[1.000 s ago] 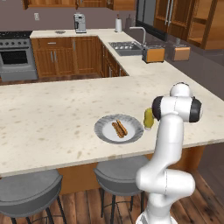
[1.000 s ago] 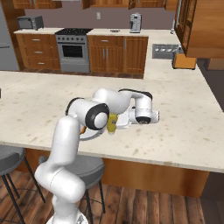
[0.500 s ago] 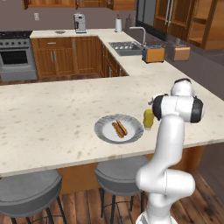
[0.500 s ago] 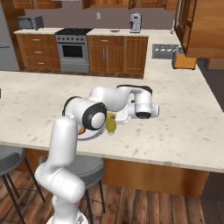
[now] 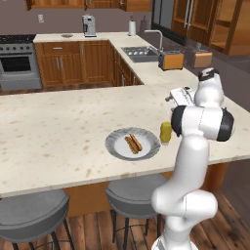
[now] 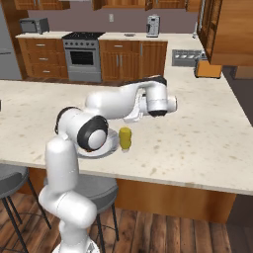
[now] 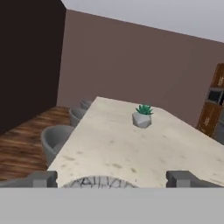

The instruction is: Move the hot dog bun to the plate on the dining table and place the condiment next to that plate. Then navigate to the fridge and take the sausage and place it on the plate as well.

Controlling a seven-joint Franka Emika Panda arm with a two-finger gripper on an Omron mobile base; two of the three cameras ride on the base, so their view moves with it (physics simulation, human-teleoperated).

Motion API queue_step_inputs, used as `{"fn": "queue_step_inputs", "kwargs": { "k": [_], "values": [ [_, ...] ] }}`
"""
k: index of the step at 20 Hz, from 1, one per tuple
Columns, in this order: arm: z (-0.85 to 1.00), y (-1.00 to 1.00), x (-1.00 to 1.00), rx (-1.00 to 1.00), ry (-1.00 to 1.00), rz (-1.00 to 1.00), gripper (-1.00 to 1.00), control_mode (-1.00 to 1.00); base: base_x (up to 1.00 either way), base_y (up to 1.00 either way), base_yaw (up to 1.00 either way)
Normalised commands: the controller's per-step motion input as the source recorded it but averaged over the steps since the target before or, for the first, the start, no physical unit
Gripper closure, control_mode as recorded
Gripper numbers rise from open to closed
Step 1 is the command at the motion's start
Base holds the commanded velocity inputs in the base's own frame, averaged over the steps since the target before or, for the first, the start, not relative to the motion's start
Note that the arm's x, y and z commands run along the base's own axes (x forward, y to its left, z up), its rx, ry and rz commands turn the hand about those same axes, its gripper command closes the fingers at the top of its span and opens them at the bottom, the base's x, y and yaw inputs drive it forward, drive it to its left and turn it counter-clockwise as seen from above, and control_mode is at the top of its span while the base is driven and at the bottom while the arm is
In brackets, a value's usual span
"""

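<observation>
The gripper (image 7: 111, 178) stands spread wide with nothing between its jaws: in the hand view the two dark finger tips (image 7: 38, 179) sit far apart at the bottom edge, looking level along the dining table (image 7: 131, 153). In the left base view the hand is only partly hidden behind the arm's own elbow, and in the right base view the fingers cannot be made out under the white wrist (image 6: 157, 101), which hovers above the counter just beyond the condiment. The plate (image 7: 98, 182) is cut off in the hand view, only its far rim peeking above the bottom. From the left base view the plate (image 5: 117, 149) carries the hot dog bun (image 5: 133, 143), lying near its middle; whether the bun is split or whole is hard to tell. The yellow condiment (image 5: 166, 133) stands upright just beside the plate's right rim, partly covered by the arm's dark joint; the right base view shows the condiment (image 6: 125, 139) in full while the plate there is largely hidden behind the arm. Farther down the table a small potted plant (image 7: 142, 116) stands alone, grey stools (image 7: 57, 141) line the near edge, and an orange toaster (image 5: 171, 60) sits by the sink (image 5: 139, 51).
</observation>
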Motion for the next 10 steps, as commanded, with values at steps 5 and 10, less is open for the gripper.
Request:
{"fn": "queue_step_inputs", "kwargs": {
  "k": [5, 10],
  "values": [
    [0.84, 0.67, -0.40, -0.14, 0.00, 0.00, -1.00, -1.00, 0.00, 0.00, 0.00],
    [0.43, 0.76, -0.64, -0.17, 0.00, -0.01, -1.00, -1.00, 0.00, 0.00, 0.00]
  ]
}}
